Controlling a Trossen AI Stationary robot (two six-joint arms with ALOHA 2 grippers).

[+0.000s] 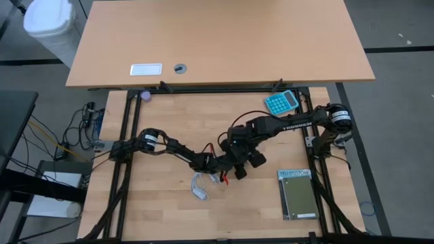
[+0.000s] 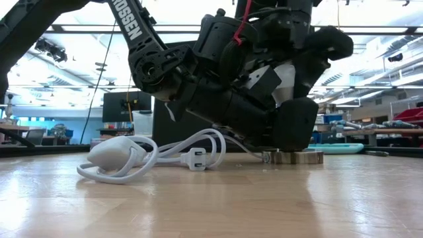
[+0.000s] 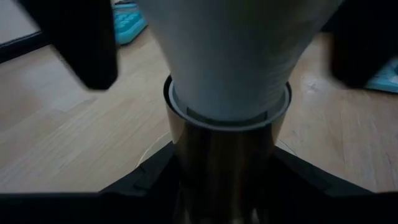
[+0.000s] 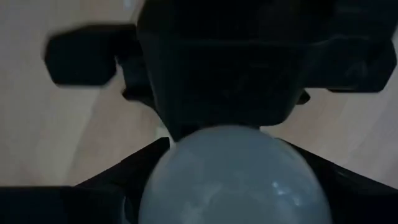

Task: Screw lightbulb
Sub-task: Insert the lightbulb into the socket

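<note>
lightbulb (image 3: 230, 56) in socket (image 3: 224, 155) | left fingers (image 3: 155, 180) grasping socket | right fingers: cannot tell

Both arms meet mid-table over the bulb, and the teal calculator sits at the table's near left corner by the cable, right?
Not quite. The high view shows the teal calculator at the far right, beside the right arm. The cable and lightbulb are mid-table, where both arms meet.

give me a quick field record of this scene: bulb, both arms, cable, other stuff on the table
lightbulb: white, its base seated in a metal socket
left gripper: clamped on the socket
right gripper: around the bulb's round end, grip unclear
cable: white, coiled beside the arms
calculator: teal, far edge of the table
notebook: green, on the right arm's side
</note>
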